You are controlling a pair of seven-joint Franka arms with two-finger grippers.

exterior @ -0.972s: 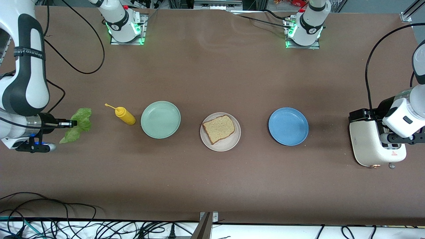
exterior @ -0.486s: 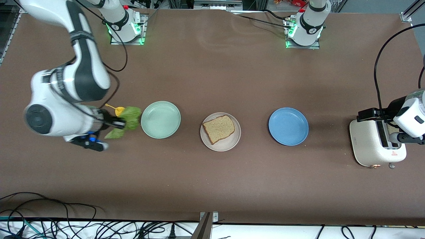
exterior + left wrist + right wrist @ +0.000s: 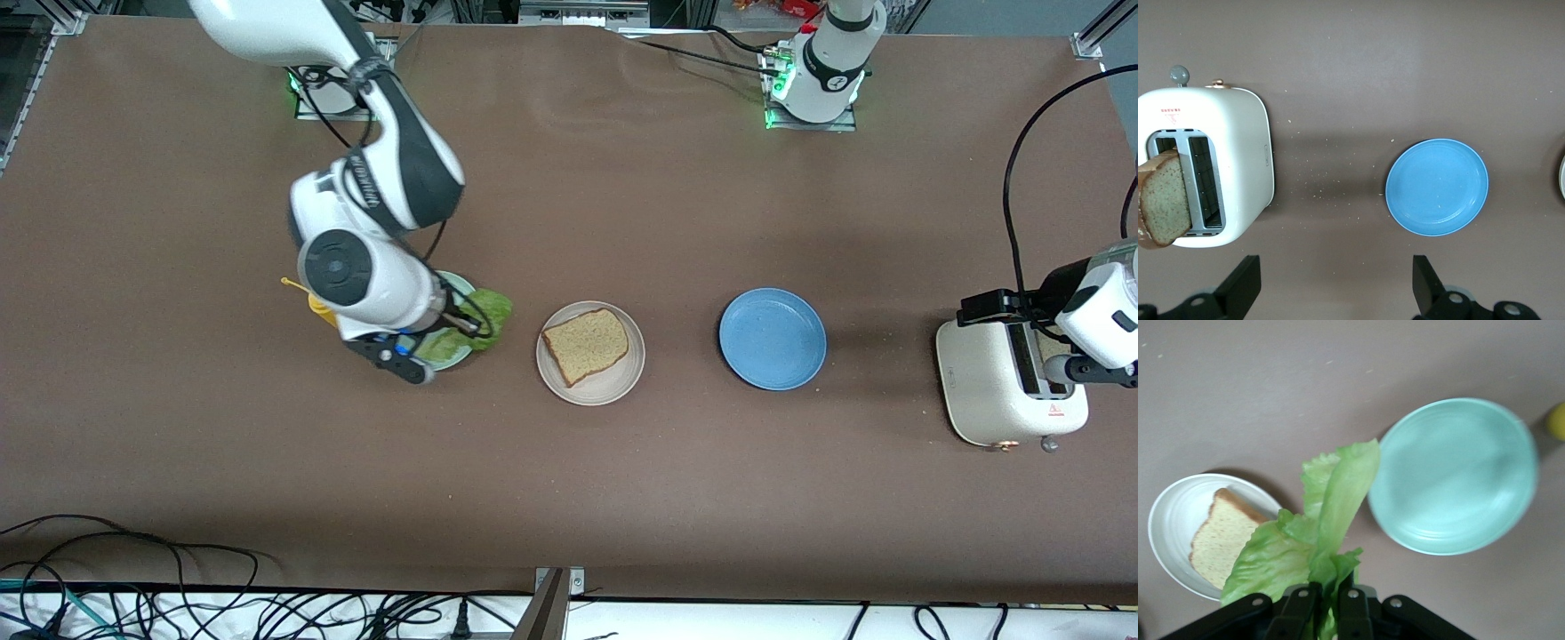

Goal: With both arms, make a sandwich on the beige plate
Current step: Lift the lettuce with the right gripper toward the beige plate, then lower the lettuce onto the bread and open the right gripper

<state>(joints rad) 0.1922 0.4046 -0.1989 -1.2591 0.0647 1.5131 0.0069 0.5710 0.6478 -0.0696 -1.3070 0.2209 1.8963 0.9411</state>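
From the front, the right gripper [image 3: 467, 324] pinched a lettuce leaf [image 3: 487, 316] over the mint-green plate [image 3: 455, 348]. One bread slice [image 3: 585, 345] lay on the beige plate [image 3: 622, 384]. In the left wrist view, the left gripper [image 3: 1337, 293] hung spread above the table beside the toaster [image 3: 1238, 167]. In the right wrist view, the leaf [image 3: 1318, 533] hung from the shut fingers [image 3: 1300, 605].

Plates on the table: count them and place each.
3. Mint-green plate under the right arm; beige plate with bread beside it, mid-table; blue plate toward the left arm's end.
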